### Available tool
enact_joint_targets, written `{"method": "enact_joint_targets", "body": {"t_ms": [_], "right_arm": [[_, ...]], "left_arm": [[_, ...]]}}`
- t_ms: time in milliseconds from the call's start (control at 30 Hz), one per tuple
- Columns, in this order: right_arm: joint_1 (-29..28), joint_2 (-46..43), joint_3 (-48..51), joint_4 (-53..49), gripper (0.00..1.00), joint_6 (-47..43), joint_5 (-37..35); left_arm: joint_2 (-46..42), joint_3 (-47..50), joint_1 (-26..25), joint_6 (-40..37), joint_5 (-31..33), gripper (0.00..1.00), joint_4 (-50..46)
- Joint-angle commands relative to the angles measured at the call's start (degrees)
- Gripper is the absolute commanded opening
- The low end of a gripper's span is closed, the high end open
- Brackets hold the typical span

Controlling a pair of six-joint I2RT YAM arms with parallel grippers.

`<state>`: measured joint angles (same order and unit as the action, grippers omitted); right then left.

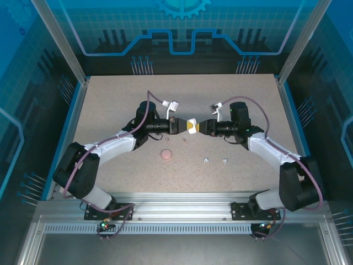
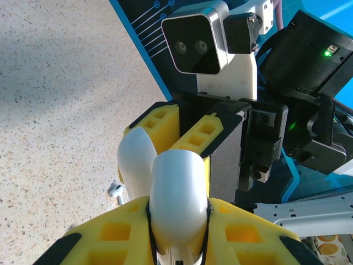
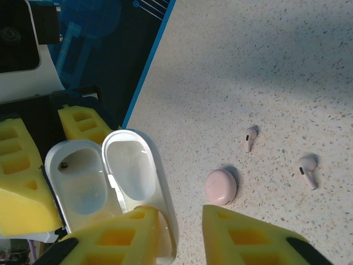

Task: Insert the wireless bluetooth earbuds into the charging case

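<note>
The white charging case (image 1: 191, 126) hangs above the table's middle between both grippers, its lid (image 3: 132, 165) swung open beside the empty body (image 3: 80, 176). My left gripper (image 2: 177, 218) is shut on the case body (image 2: 177, 187). My right gripper (image 3: 182, 237) is open with the lid's rim between its fingers: one finger (image 3: 110, 237) touches it, the other stands apart. Two small white earbuds (image 1: 207, 160) (image 1: 225, 160) lie on the table right of centre. Two tinier pale earbuds (image 3: 250, 138) (image 3: 307, 168) lie near a pink case.
A small pink oval case (image 1: 165, 154) rests closed on the speckled table (image 1: 110, 110), below the left gripper. Two earbuds show on the table beneath the held case. Blue walls and aluminium posts ring the table.
</note>
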<state>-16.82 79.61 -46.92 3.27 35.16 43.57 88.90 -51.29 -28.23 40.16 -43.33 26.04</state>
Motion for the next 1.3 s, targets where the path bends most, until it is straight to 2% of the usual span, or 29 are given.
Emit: {"method": "enact_joint_targets", "body": {"t_ms": [0, 167, 267, 533, 567, 700, 833, 967, 1100, 1267], "right_arm": [[0.6, 1.1, -0.6, 1.7, 0.24, 0.1, 1.3], [0.7, 1.2, -0.8, 1.7, 0.12, -0.1, 1.7], [0.8, 1.2, -1.1, 1.5, 0.01, -0.2, 1.8], [1.2, 0.7, -2.0, -0.8, 0.0, -0.7, 0.5], [1.3, 0.5, -2.3, -1.8, 0.0, -1.1, -0.2], [1.5, 0.3, -5.1, -8.5, 0.0, -4.6, -3.8], [2.0, 0.7, -7.7, -14.5, 0.0, -9.0, -6.6], [2.1, 1.9, -10.7, -19.6, 0.0, -14.3, -9.0], [2.0, 4.0, -14.7, -24.6, 0.0, -21.0, -11.3], [2.0, 7.6, -20.1, -29.4, 0.0, -29.1, -13.0]], "left_arm": [[0.6, -1.0, -0.9, 0.4, -1.4, 0.0, 2.4], [0.7, -1.1, -1.0, 0.3, -1.4, 0.0, 2.5], [0.9, -1.0, -1.1, 0.3, -1.3, 0.0, 2.6], [1.3, -0.9, -1.2, 0.2, 0.6, 0.01, 1.9], [1.3, -0.9, -1.2, 0.0, 1.3, 0.16, 1.2], [0.2, -1.2, -0.3, -2.1, 4.2, 0.62, -2.5], [-2.3, -2.5, 2.7, -4.7, 3.6, 0.83, -7.5], [-3.1, -7.8, 6.3, -11.8, -0.1, 0.93, -20.3], [-0.8, -15.9, 7.6, -22.8, -4.0, 0.97, -36.4], [6.1, -27.6, 7.7, -36.1, -7.3, 0.99, -56.3]]}}
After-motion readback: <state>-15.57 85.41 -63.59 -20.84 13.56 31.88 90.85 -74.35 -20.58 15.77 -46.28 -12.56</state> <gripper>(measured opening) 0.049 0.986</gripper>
